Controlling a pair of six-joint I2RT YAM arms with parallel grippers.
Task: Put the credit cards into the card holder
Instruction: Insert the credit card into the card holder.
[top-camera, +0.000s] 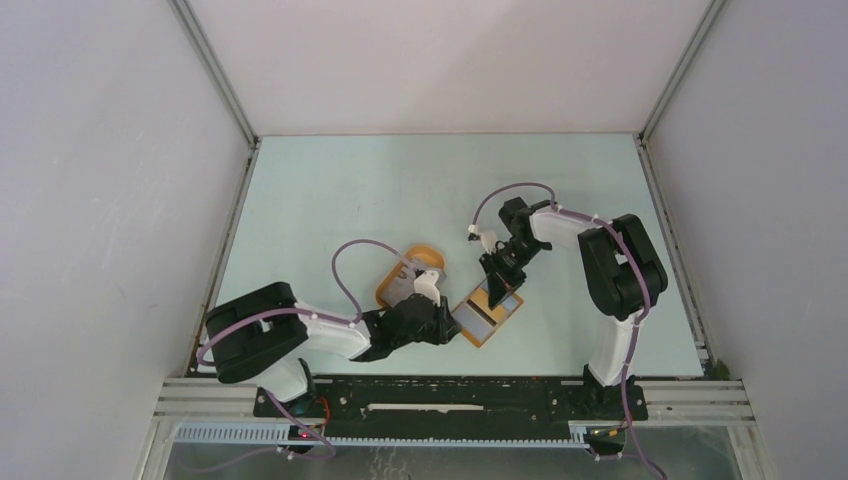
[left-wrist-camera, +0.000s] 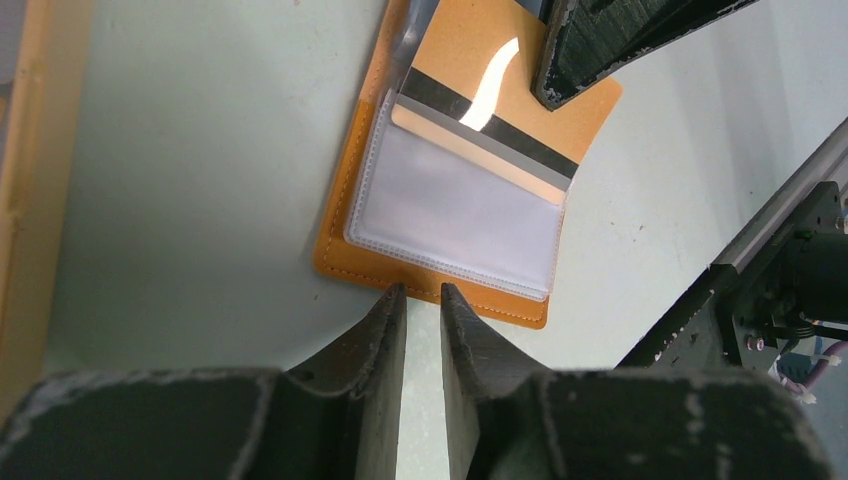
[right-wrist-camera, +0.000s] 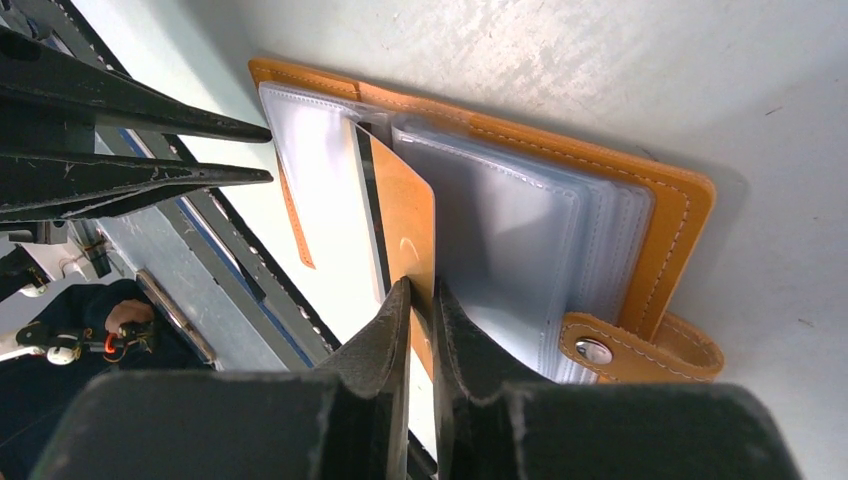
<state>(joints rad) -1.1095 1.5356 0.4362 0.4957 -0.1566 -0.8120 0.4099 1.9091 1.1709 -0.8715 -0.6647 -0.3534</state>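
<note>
The orange card holder (top-camera: 478, 327) lies open on the table, its clear plastic sleeves up. My right gripper (right-wrist-camera: 420, 285) is shut on the edge of an orange-tan card (right-wrist-camera: 405, 210) with a black stripe. The card's far end sits inside a sleeve of the holder (right-wrist-camera: 680, 220). In the left wrist view the card (left-wrist-camera: 470, 60) sticks out of the sleeve pocket. My left gripper (left-wrist-camera: 423, 290) is nearly shut with nothing between its fingers, its tips at the near edge of the holder (left-wrist-camera: 350, 250). Pale cards (top-camera: 402, 285) lie in an oval tray.
The oval orange rimmed tray (top-camera: 428, 256) stands just left of the card holder, behind my left wrist; its rim shows in the left wrist view (left-wrist-camera: 25, 200). The holder's closure tab with a metal snap (right-wrist-camera: 600, 350) lies beside my right fingers. The table's front rail (top-camera: 450, 385) is close.
</note>
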